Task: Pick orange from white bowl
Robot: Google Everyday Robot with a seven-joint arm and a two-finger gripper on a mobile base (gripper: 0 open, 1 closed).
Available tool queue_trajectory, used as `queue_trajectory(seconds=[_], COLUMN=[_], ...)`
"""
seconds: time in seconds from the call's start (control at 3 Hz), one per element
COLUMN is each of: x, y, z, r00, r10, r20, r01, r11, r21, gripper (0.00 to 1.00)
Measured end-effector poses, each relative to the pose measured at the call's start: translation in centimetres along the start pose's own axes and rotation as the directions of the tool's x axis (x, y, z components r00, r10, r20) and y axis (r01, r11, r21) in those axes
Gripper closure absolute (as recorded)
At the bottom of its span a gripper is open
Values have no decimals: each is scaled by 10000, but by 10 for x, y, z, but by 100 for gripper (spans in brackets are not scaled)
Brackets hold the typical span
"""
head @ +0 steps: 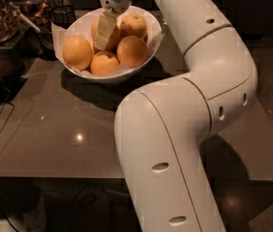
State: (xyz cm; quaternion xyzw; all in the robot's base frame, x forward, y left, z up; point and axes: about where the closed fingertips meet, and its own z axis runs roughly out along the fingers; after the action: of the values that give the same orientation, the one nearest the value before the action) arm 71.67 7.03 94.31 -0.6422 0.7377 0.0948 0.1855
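1. Camera view, the tool: the gripper (pixel 106 32) slanted down from the wrist into the white bowl (pixel 108 76), with its pale tip sunk among the fruit near the bowl's centre. This tilted approach probably suited a deep bowl with a flared rim. Whether the gripper was spread, pressed together or pinching a fruit could not be told.
2. Camera view, the fruit: the left orange (pixel 77 52), front orange (pixel 104 63), right orange (pixel 132 50) and back orange (pixel 133 24) sat packed against each other on the paper lining (pixel 58 32). A further one showed partly behind the gripper. All rested inside the bowl; none looked lifted.
3. Camera view, the surroundings: the bowl stood on the grey table (pixel 78 129) near its far edge, beside a dark wire holder (pixel 63 16). The white arm (pixel 185 129) folded over the table from the near side, presumably so the wrist could arrive from above.
4. Judgement: the pick appeared to be at the grasping step, and crowded neighbours could roll or be nudged.
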Motion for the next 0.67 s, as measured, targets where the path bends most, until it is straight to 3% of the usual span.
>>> queue_trajectory(seconds=[0.67], x=[0], y=[0], z=[0], r00=[10000], r10=[1], r20=[3], r01=[-1], r11=[10000], r21=[1], gripper=[73])
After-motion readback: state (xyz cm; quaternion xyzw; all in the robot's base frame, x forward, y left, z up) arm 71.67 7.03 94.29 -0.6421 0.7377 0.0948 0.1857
